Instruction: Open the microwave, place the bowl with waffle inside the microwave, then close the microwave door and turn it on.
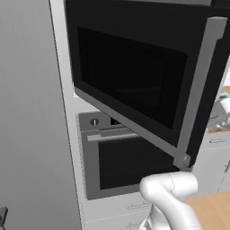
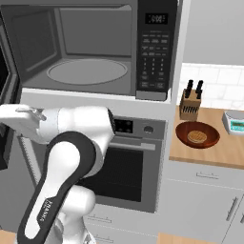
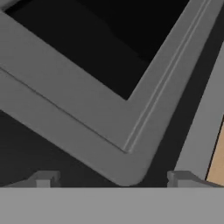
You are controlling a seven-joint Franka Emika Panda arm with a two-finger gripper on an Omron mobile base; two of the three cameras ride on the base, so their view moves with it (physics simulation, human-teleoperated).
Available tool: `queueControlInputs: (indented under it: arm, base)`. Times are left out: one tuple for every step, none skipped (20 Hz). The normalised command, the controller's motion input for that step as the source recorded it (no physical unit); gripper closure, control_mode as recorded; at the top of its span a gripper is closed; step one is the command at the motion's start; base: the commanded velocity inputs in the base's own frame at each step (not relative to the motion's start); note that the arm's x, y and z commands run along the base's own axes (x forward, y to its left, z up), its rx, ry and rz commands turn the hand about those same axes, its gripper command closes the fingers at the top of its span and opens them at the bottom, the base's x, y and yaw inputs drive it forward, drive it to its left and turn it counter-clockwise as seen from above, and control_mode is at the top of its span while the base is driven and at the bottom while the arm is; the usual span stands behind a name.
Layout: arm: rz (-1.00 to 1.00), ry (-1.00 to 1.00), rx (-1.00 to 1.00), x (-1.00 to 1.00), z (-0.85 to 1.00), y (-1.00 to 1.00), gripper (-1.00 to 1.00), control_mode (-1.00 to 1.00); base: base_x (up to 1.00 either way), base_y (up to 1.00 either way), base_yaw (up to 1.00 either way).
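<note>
The microwave stands open, its grey cavity and round turntable bare. Its keypad strip is at the right. The microwave door is swung out wide, with the grey bar handle along its free edge. In the hand view my gripper is open, fingertips wide apart and close to the lower corner of the door's inner frame, with nothing between them. The dark reddish-brown bowl sits on the wooden counter to the right, the tan waffle lying inside it.
A silver oven with a horizontal handle sits below the microwave. On the counter stand a knife block behind the bowl and a small teal scale at the far right. A tall grey cabinet panel is left of the door.
</note>
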Motion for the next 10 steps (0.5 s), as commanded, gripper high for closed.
queueControlInputs:
  arm:
    - [0.12,-0.09,0.0,-0.96,0.01,0.14,-1.0,-1.0]
    - [0.11,-0.08,0.0,-0.86,0.01,0.17,-1.0,-1.0]
    - [0.08,-0.04,0.0,-0.72,0.0,0.25,-1.0,-1.0]
    - [0.04,-0.02,0.0,-0.57,0.0,0.42,-1.0,-1.0]
    - [0.01,0.0,0.0,-0.46,0.0,0.62,-1.0,-1.0]
    - [0.0,0.0,0.0,-0.25,0.0,0.66,-1.0,-1.0]
    - [0.0,0.0,0.0,-0.14,0.0,0.79,-1.0,-1.0]
    - [0.0,0.0,-0.02,-0.05,0.0,0.94,-1.0,-1.0]
    - [0.0,0.0,-0.01,0.0,0.0,0.94,-1.0,-1.0]
    - [0.0,0.0,0.0,0.0,0.0,0.95,-1.0,-1.0]
  base:
    - [0.0,0.0,0.0]
    - [0.0,0.0,0.0]
    - [0.0,0.0,0.0]
    - [0.0,0.0,0.0]
    - [0.0,0.0,0.0]
    - [0.0,0.0,0.0]
    - [0.0,0.0,0.0]
    - [0.0,0.0,0.0]
    - [0.0,0.0,0.0]
    - [0.0,0.0,0.0]
